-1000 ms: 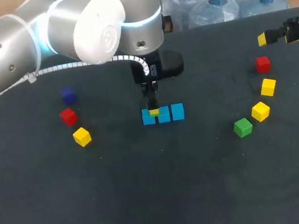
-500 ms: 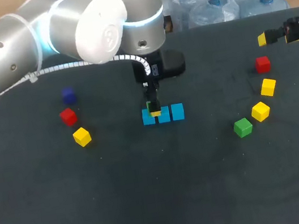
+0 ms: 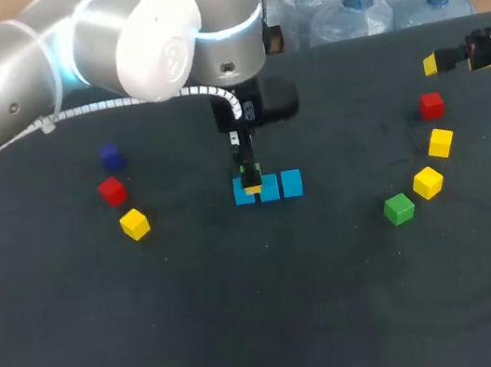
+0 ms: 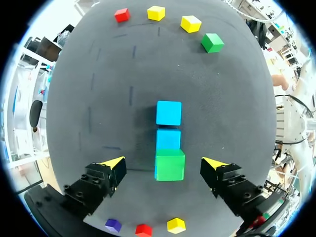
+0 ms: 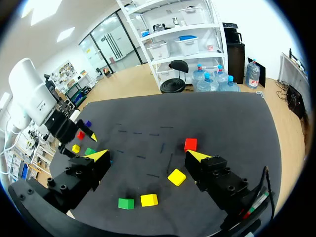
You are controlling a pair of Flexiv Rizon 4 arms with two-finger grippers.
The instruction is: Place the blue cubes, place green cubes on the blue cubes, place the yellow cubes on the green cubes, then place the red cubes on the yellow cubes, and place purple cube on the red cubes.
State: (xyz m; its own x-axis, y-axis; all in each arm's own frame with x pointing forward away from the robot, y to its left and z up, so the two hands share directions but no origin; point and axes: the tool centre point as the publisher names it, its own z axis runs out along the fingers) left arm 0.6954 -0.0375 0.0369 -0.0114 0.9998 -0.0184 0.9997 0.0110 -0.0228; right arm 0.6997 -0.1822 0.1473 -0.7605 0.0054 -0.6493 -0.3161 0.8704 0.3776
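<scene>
Three blue cubes (image 3: 280, 186) stand in a row mid-table. A green cube (image 4: 170, 164) rests across the left and middle ones, beside the bare blue cube (image 4: 168, 112). My left gripper (image 4: 164, 163) hangs over it, open, with its yellow fingertips (image 4: 114, 162) well clear on either side. In the head view that gripper (image 3: 251, 175) covers most of the green cube. My right gripper (image 5: 146, 155) is open and empty at the table's far right edge (image 3: 474, 53). Below it lie a second green cube (image 3: 399, 209), two yellow cubes (image 3: 428, 182) and a red cube (image 3: 431, 104).
To the left of the row sit a purple cube (image 3: 111, 155), a red cube (image 3: 112, 191) and a yellow cube (image 3: 134, 224). The left arm's big elbow (image 3: 155, 38) looms over the table's back middle.
The left gripper's fingers have spread apart, letting go of the green cube, which stays on the blue cubes. The gripper has lifted slightly. The right arm has not moved.
</scene>
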